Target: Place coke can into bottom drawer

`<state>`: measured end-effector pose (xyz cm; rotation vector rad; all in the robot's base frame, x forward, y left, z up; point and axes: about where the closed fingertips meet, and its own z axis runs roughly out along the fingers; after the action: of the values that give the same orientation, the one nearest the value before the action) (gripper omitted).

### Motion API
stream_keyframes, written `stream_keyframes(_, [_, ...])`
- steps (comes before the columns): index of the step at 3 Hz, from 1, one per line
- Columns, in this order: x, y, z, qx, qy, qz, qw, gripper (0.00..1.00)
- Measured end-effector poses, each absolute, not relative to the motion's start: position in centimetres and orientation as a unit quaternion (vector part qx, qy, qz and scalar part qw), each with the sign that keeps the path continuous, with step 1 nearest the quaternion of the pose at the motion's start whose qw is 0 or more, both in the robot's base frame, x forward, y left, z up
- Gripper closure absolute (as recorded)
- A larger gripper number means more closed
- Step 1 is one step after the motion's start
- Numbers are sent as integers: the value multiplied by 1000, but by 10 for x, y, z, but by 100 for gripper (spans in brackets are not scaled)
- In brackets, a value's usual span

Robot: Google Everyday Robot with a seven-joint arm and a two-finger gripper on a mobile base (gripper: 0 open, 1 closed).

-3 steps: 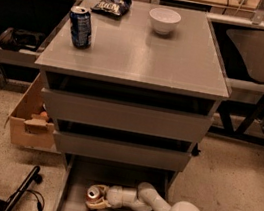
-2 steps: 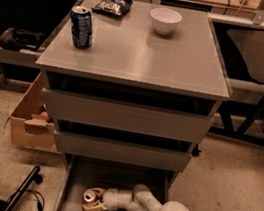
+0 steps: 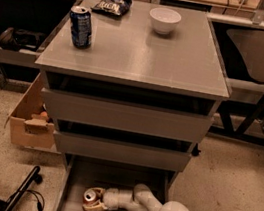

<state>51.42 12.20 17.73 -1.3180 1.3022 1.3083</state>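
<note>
Down at floor level, the bottom drawer (image 3: 75,181) of the grey cabinet (image 3: 145,59) stands pulled out, its flat floor and low side walls in view below the two upper drawers. The robot's pale arm (image 3: 130,200) reaches into it from the right, lying low across the drawer floor. At its end the gripper (image 3: 92,202) is inside the drawer, towards the left and front. Its tan fingers (image 3: 95,206) are opening around the coke can (image 3: 90,195). The can is tilted so that its silver top faces up and towards me, and its body is mostly hidden by the fingers. I cannot tell whether the can touches the drawer floor or is just above it.

The top drawer (image 3: 125,116) and the middle drawer (image 3: 121,151) each stand a little way out of the cabinet, with a dark gap above each front.

On the cabinet top, a dark blue can (image 3: 80,27) stands upright near the left edge. A white bowl (image 3: 164,20) sits towards the back, right of centre. A dark snack bag (image 3: 112,2) lies at the back left corner, near the blue can but apart from it.

On the speckled floor to the left of the cabinet, an open cardboard box (image 3: 29,127) stands just beside the drawers.
</note>
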Motion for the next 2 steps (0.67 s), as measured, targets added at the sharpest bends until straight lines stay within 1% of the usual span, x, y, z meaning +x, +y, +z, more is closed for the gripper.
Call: stream_keyframes(2, [514,122,177,-527,520,523,423,5])
